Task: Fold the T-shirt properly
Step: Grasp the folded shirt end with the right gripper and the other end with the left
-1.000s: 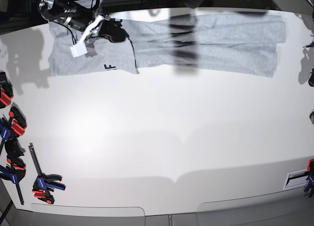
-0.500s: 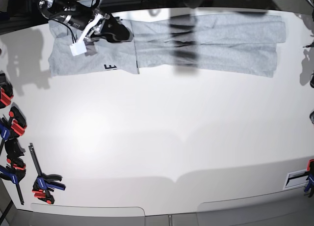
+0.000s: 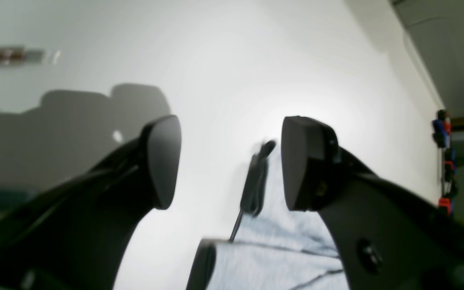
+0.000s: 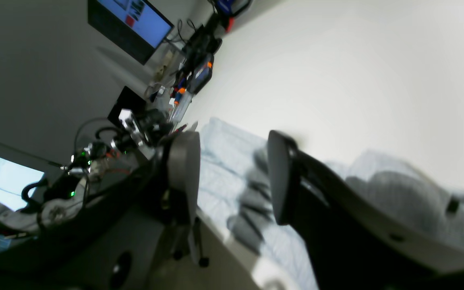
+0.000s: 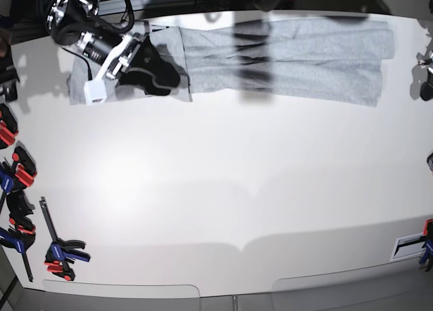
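right gripper [image 5: 159, 71] over T-shirt's [image 5: 304, 54] left end, fingers [image 4: 282, 177] apart, empty, shifted nearer than before | T-shirt flat along far edge of surface [image 5: 223, 189] | left gripper [image 3: 230, 161] fingers apart, empty, wider than before

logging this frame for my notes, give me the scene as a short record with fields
garment: T-shirt, grey, lying in a long strip along the table's far edge
surface: white table
right tool: jaws apart, over one end of the shirt, nothing between them
left tool: jaws wide apart, empty, shirt edge below
other items: red and blue clamps at the table's side edge
fold state: unfinished
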